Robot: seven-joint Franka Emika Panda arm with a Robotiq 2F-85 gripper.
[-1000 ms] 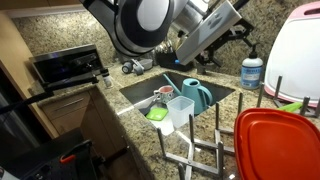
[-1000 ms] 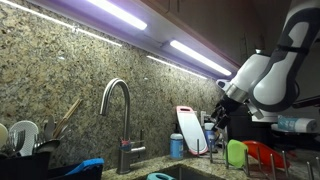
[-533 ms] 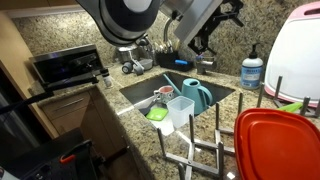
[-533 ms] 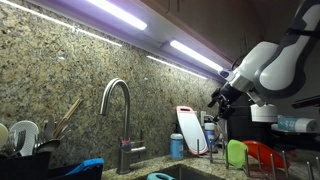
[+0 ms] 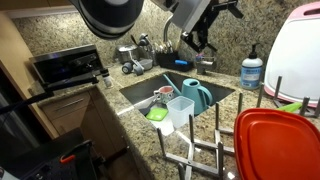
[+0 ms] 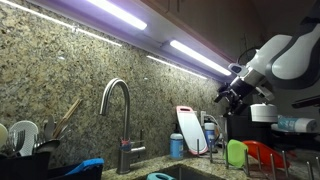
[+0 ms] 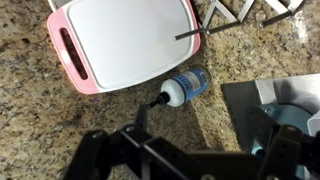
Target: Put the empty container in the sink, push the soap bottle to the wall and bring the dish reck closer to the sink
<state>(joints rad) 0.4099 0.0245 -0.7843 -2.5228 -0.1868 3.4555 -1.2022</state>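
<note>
- Pincer (image 7: 190, 152) hangs wide open and empty, high above the bench (image 7: 40, 120).
- Soap bottle (image 7: 185, 87) stands mid-frame in the wrist view, just beside the pink board (image 7: 125, 40); a high shove could topple it.

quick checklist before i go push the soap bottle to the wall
1. Hand open and empty: ok, spread wide with nothing held.
2. Soap bottle in the wrist view: ok, it stands upright on the counter beside the cutting board.
3. Hand down at bottle height: not ok, it hangs high above the counter in both exterior views.
4. Room between bottle and wall: cannot tell.
5. Empty container inside the sink: cannot tell, it stands at the near edge.
</note>
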